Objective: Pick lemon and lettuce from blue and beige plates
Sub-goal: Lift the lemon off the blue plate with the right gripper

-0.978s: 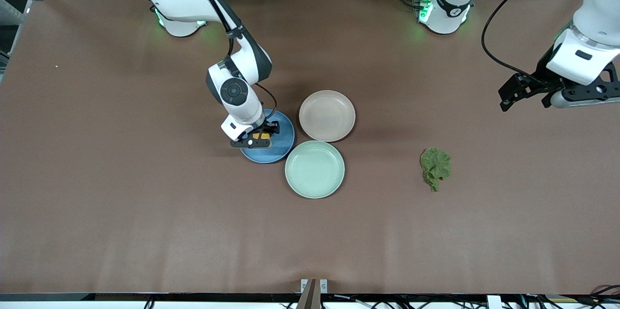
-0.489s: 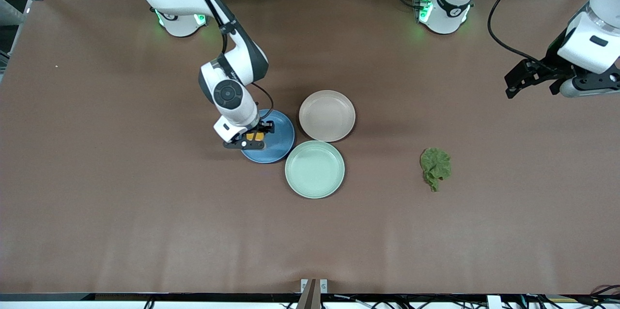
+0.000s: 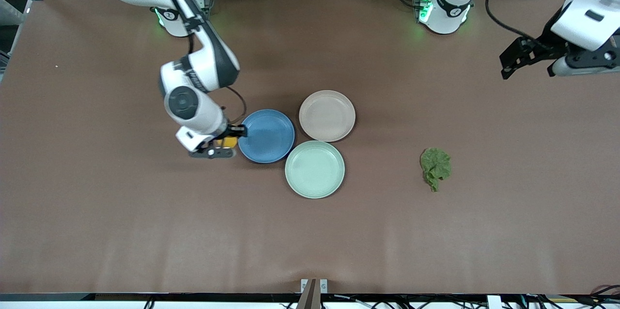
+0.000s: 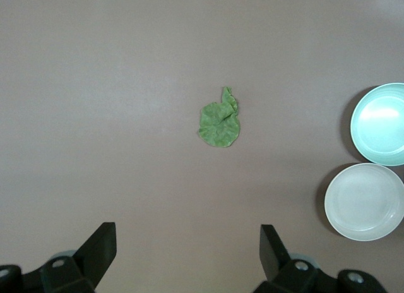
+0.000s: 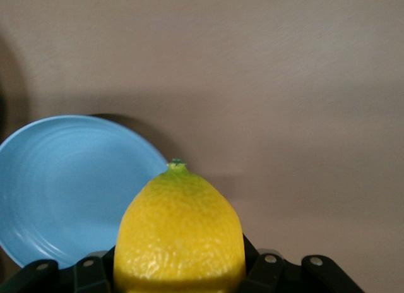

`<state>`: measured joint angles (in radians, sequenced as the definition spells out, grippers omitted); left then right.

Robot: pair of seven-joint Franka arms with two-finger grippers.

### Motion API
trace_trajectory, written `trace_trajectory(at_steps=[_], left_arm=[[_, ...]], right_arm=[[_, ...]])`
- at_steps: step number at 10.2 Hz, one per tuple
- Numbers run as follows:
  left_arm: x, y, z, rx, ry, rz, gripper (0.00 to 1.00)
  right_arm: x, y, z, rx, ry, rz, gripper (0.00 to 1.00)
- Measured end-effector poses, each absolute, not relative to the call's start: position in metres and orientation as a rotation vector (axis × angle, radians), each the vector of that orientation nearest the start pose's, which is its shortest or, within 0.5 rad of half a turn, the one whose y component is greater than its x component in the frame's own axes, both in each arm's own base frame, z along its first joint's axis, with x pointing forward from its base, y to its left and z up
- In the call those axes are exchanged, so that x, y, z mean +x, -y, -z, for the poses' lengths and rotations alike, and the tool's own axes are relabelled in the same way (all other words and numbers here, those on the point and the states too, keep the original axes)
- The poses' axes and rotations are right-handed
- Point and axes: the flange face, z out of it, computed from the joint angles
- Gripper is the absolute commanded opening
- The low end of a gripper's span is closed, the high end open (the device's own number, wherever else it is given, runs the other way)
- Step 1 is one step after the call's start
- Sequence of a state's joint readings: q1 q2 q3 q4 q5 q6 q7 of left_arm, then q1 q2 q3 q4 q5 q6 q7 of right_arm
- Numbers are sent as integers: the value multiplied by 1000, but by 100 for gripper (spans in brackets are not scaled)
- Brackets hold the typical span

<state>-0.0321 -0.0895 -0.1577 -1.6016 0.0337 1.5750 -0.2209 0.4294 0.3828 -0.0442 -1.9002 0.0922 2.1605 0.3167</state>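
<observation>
- At centre-left of the front view, the lemon (image 3: 228, 142) is clamped in the right gripper (image 3: 219, 146), over bare table beside the blue plate (image 3: 266, 135).
- It should be lowered level before release.
- At upper right, the left gripper (image 3: 528, 59) is spread wide and waits; the lettuce (image 3: 435, 167) lies lower right on the table.

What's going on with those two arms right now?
Right gripper shut on lemon, over table beside blue plate. Left gripper open, waiting. Lettuce on table. Nothing in the way.

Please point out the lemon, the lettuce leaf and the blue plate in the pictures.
small oval yellow lemon (image 5: 180, 233), right wrist view, middle of its rind.
crinkled dull-green lettuce leaf (image 3: 436, 166), front view, middle of the leaf.
round shallow blue plate (image 3: 267, 135), front view, its bare floor.
</observation>
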Motion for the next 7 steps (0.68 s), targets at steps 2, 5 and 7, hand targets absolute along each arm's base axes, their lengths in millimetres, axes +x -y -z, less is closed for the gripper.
trace_trajectory(at_steps=[2, 5, 7], left_arm=[[514, 101, -661, -3102, -6, 79, 100], [511, 107, -660, -3141, -64, 40, 100], [511, 107, -667, -3147, -75, 63, 100]], right_arm=[[581, -187, -310, -3109, 37, -209, 41], [597, -125, -317, -3101, 28, -194, 40], [604, -85, -318, -3110, 88, -184, 41]])
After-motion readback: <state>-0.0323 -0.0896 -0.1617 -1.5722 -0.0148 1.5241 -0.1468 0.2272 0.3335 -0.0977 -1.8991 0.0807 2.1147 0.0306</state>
